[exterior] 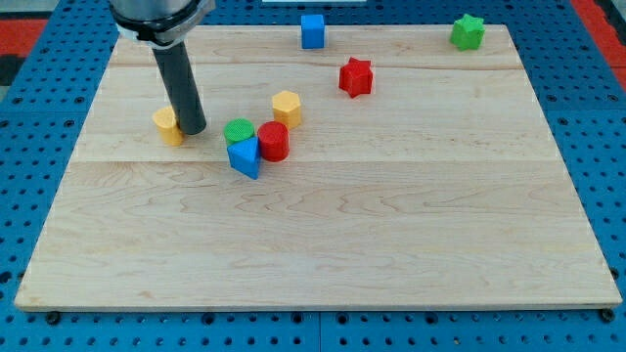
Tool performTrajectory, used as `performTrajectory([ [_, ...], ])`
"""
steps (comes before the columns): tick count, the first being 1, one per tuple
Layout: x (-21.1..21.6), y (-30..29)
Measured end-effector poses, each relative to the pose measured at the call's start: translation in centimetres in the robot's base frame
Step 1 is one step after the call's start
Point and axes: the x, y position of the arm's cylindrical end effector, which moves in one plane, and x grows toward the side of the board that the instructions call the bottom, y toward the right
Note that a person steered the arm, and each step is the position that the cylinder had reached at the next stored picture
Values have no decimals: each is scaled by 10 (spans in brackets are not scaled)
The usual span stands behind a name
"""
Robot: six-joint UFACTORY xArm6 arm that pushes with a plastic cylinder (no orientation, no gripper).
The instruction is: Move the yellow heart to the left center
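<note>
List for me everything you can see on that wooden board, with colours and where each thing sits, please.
yellow heart block: one, yellow, left of centre, partly hidden behind the rod
yellow hexagonal block: one, yellow, middle, above the cluster
green round block: one, green, in the middle cluster
red round block: one, red, right side of the cluster
blue triangular block: one, blue, bottom of the cluster
red star block: one, red, upper middle
blue cube block: one, blue, top edge
green star block: one, green, top right corner
wooden board: one, pale wood, on a blue pegboard surface
my tip: one dark rod, its end at the yellow heart's right side
</note>
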Motion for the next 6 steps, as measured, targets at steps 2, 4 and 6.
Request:
performTrajectory([
  [2, -15, -26],
  [4, -15, -40],
  [6, 13, -41],
])
